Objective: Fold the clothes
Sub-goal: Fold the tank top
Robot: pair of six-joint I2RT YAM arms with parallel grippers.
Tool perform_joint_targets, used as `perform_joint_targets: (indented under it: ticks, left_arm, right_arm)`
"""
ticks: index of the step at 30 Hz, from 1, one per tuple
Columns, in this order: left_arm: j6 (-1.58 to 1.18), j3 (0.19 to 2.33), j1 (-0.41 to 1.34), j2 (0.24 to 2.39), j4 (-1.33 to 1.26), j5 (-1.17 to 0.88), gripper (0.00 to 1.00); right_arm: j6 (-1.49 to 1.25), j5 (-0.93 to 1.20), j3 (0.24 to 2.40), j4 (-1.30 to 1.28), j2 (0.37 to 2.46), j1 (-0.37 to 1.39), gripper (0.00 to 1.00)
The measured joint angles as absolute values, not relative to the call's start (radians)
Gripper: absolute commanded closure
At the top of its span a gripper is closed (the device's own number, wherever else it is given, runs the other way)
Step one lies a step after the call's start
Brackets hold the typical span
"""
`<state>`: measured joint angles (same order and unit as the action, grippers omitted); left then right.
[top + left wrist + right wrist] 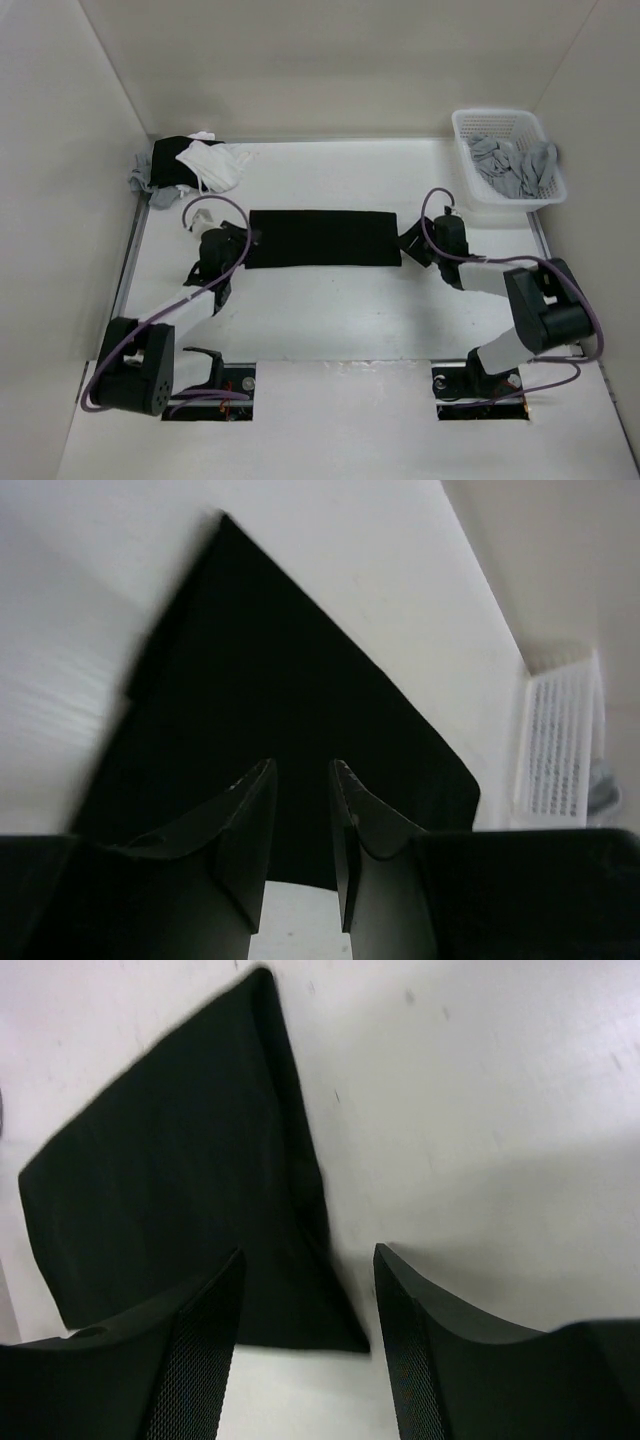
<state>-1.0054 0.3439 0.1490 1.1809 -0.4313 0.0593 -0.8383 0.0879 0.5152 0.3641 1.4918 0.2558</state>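
Clothes (322, 238) – black top, flat as long narrow band across middle of table (330, 320). Left gripper (247, 240) at band's left end, fingers (250, 810) narrowly parted, nothing clamped. Right gripper (408, 246) at right end – jaws wide, empty, cloth corner below them.

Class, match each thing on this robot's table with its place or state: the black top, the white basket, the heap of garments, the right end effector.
Things:
1. black top
2. white basket
3. heap of garments
4. right end effector

Places or states:
A. far left corner
B. open, at the top's right end
C. far right corner
D. centre, folded into a long strip

Pairs: 1-D, 2-C, 3-A, 4-B
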Motion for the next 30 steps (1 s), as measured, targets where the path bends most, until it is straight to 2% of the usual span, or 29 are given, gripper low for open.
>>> perform_joint_targets:
  ticks: [4, 8, 10, 13, 15, 18, 23, 26, 30]
  left_arm:
    - [-1.004, 0.41, 0.29, 1.266, -0.495, 0.072, 0.75]
    - [-1.005, 0.412, 0.328, 1.28, -0.514, 0.081, 0.75]
    - [-1.005, 0.412, 0.336, 1.278, -0.527, 0.088, 0.75]
    - [-1.003, 0.412, 0.348, 1.26, -0.529, 0.094, 0.76]
    - [-1.001, 0.412, 0.355, 1.237, -0.529, 0.094, 0.76]
    - [-0.996, 0.412, 0.367, 1.205, -0.534, 0.095, 0.76]
    - [-0.991, 0.411, 0.403, 1.182, -0.536, 0.097, 0.76]
    - [-0.992, 0.403, 0.427, 1.174, -0.535, 0.097, 0.76]
    - [-0.993, 0.388, 0.45, 1.163, -0.534, 0.097, 0.76]
  right_arm:
    - [-0.851, 0.118, 0.578, 0.403, 1.589, 0.255, 0.41]
    - [-0.883, 0.154, 0.623, 0.431, 1.653, 0.255, 0.45]
    - [-0.912, 0.183, 0.651, 0.474, 1.71, 0.255, 0.56]
    - [-0.975, 0.225, 0.657, 0.565, 1.785, 0.255, 0.81]
    - [-1.015, 0.24, 0.641, 0.609, 1.808, 0.254, 0.91]
    - [-1.052, 0.245, 0.578, 0.677, 1.796, 0.251, 0.96]
    - [-1.069, 0.239, 0.384, 0.679, 1.591, 0.229, 0.97]
    - [-1.05, 0.216, 0.295, 0.605, 1.378, 0.222, 0.98]
    - [-1.0, 0.138, 0.285, 0.422, 1.082, 0.262, 0.97]
